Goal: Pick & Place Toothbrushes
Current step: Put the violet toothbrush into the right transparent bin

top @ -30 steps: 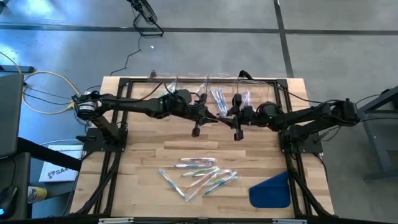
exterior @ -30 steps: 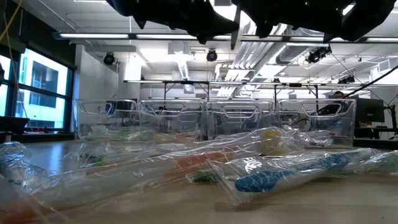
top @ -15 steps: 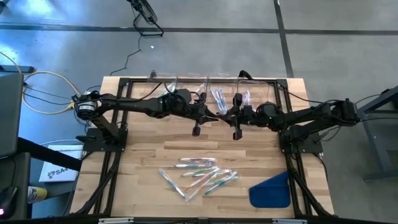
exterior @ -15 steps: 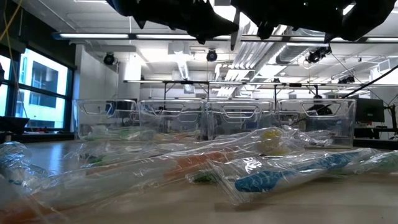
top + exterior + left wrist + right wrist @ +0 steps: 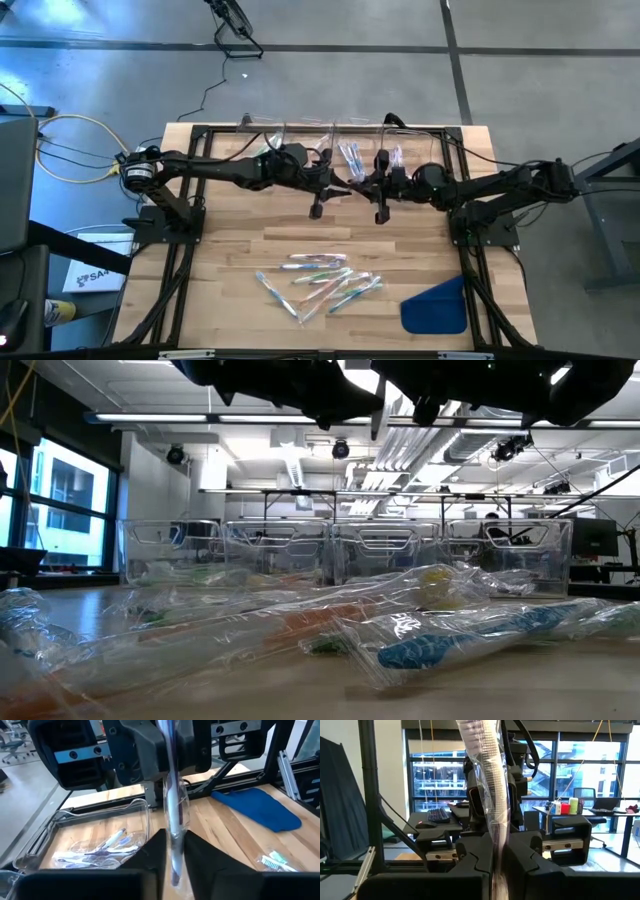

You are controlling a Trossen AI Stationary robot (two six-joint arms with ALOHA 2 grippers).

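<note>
The wrapped toothbrush (image 5: 492, 810) runs past the picture's top edge; its head is cut off

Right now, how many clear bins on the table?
4. The clear bins stand side by side along the table's far edge. None looks hidden.

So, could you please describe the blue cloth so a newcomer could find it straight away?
Start at the wooden table and go to its near right corner. The blue cloth lies flat there, right of the scattered toothbrushes; it is the only solid blue, broad piece.
</note>
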